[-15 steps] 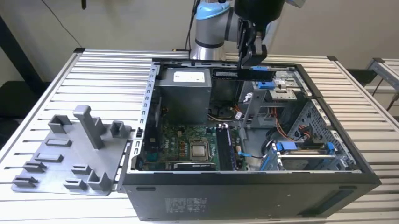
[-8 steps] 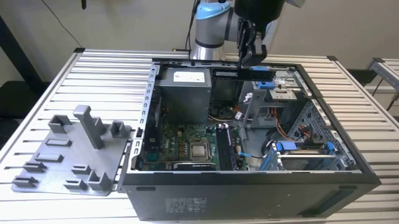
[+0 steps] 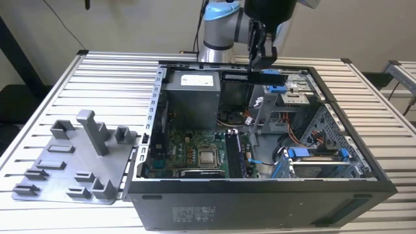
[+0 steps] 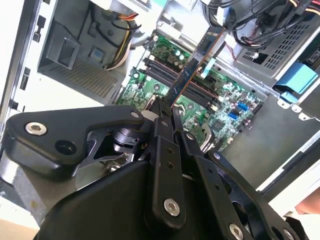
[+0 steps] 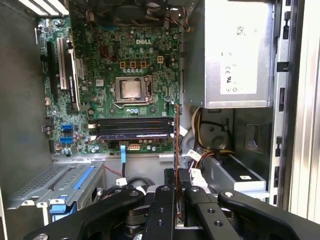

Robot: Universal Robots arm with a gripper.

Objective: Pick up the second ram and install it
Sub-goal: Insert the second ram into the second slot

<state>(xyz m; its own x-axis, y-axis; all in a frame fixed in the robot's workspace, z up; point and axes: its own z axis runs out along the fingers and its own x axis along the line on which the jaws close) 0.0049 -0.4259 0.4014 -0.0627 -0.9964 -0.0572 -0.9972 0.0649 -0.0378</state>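
Gripping the second ram (image 4: 194, 65) near its middle, the pincer (image 4: 167, 109) is closed to a narrow slit on the stick and hangs above the open computer case (image 3: 260, 204). Below it lie the motherboard (image 5: 130, 65), the memory slots (image 5: 132, 129), the power supply (image 5: 237, 55) and cables (image 5: 200, 125). In the exterior view the stick's long axis lies roughly level, reaching out to both left and right of the fingers.

Jaws clamp second ram (image 3: 237, 77) (level) above open case (image 3: 260, 207).
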